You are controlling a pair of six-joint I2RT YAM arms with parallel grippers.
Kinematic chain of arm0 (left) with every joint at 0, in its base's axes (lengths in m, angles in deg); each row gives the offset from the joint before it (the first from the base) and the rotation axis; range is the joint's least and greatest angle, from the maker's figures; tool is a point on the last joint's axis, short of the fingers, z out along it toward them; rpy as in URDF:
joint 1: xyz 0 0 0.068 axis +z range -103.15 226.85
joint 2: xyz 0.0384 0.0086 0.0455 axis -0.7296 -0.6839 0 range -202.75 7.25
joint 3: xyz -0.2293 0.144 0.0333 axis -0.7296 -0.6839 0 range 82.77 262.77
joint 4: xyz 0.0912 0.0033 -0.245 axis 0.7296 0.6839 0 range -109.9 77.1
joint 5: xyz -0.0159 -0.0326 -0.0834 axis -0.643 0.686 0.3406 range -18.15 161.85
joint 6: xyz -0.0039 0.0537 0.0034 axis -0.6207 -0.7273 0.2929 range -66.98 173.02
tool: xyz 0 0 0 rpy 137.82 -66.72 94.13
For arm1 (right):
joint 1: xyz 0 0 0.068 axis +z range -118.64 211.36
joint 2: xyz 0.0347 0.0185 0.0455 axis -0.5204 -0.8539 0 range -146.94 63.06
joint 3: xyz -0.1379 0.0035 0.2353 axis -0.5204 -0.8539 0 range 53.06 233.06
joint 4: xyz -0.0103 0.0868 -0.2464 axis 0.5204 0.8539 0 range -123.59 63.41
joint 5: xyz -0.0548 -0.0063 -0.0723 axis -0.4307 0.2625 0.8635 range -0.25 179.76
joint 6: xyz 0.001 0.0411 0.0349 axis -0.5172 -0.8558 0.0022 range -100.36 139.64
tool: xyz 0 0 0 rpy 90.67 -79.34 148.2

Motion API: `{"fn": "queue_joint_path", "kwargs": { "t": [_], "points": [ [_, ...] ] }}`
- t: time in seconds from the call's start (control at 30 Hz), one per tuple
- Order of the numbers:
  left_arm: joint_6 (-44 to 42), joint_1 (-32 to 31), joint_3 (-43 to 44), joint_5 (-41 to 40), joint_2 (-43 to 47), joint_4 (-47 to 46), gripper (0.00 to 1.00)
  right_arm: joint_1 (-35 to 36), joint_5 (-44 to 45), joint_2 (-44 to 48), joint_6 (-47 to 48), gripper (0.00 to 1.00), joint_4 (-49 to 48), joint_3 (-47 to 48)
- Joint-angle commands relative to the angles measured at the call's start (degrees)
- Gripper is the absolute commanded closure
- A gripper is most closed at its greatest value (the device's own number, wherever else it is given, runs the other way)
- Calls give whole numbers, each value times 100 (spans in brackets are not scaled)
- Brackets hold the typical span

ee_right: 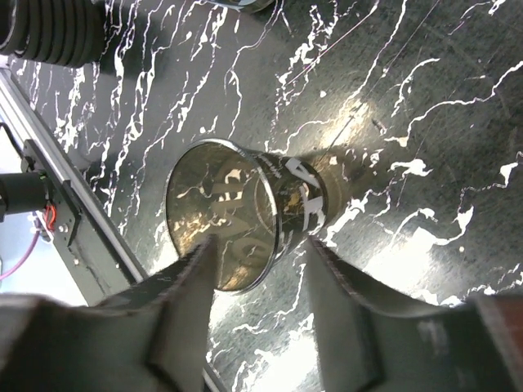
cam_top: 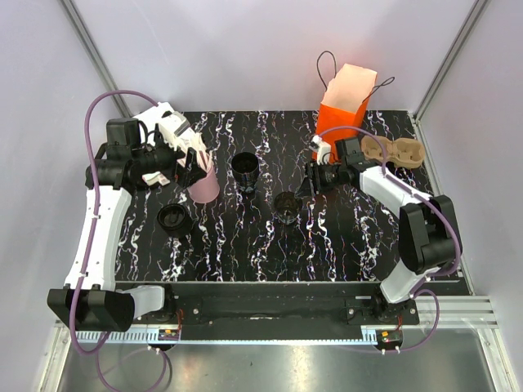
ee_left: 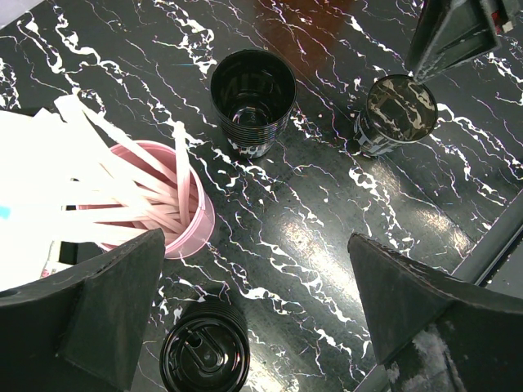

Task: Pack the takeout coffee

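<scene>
The top camera looks down from high behind the arm bases on the whole desk point(cam_top: 343, 245) around the open shiny cup point(cam_top: 287, 207). The left wrist camera looks slanting down on the same cup point(ee_left: 398, 110) from its left, farther off. The right wrist camera sees this cup point(ee_right: 237, 216) very close, past the right pincer point(ee_right: 260, 245). All three views share it.

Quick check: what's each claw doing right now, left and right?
Left claw: open, holding nothing, beside the pink cup.
Right claw: open, holding nothing, near the open shiny cup.
</scene>
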Motion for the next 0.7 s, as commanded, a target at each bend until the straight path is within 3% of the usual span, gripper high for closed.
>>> {"fn": "queue_joint_path", "kwargs": {
  "t": [0.0,0.17,0.3,0.67],
  "points": [
    [-60,-21,82,34,50,-214,1,-6,19,414,149,42,203,369],
    [-472,-21,223,-318,111,163,1,-14,291,616,447,18,738,747],
    [-974,-21,285,-775,208,621,1,-14,468,713,825,4,1379,1282],
    [-2853,-21,-655,-1382,770,1904,1,-23,731,1161,1669,1,2163,1740]
  ]
}}
